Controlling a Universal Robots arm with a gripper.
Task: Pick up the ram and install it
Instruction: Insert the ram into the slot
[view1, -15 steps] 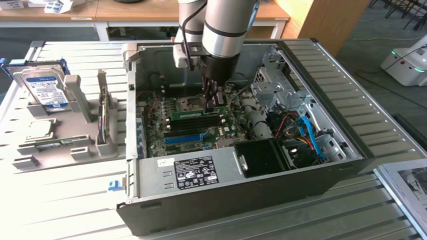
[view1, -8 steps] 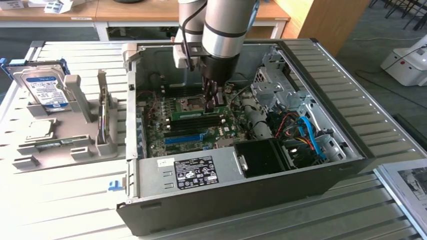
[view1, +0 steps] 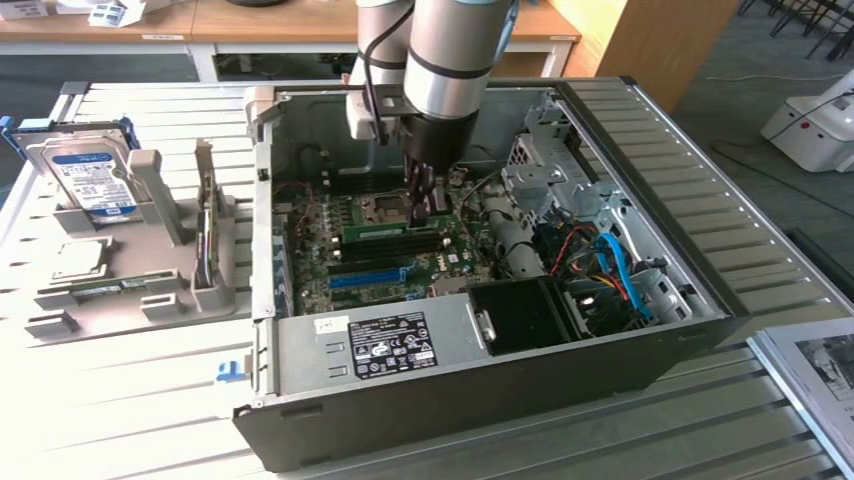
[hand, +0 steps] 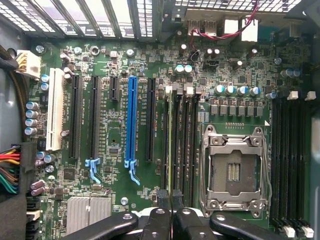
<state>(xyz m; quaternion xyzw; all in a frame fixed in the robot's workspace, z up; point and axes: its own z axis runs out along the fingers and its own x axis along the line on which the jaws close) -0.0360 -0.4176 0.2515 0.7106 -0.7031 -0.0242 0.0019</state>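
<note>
The ram is a slim green stick lying along a memory slot on the motherboard inside the open computer case. In the wrist view the ram shows edge-on as a thin pale line in a black slot beside the CPU socket. My gripper reaches straight down into the case, its tips at the end of the stick on the exterior view's right. The gripper has its dark fingers pressed together at that end. I cannot tell whether they pinch the stick or only touch it.
A grey holder to the exterior view's left of the case carries a hard drive, a CPU and an upright card. A blue slot, the power supply and bundled cables crowd the case.
</note>
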